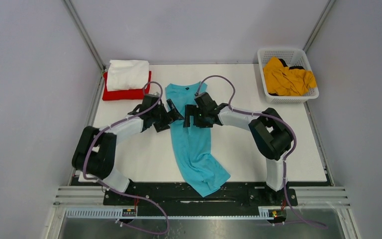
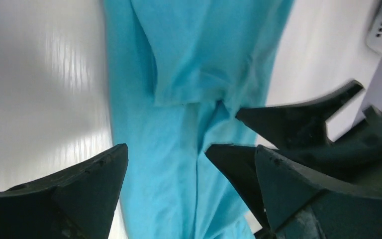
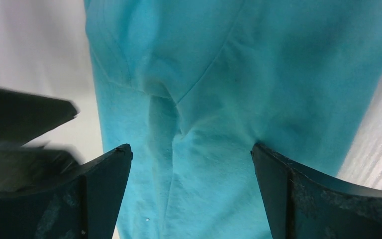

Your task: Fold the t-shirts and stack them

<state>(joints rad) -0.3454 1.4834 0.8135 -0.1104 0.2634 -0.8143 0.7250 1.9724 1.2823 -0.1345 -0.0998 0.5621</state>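
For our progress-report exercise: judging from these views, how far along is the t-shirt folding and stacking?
Done: a folded white t-shirt sits on a folded red t-shirt at far left. In hand: the turquoise t-shirt lies narrowed lengthwise in the middle, with the left gripper and right gripper open above it, gripping nothing. Left: finishing that fold, stacking it, then the mustard t-shirt crumpled in the white basket.
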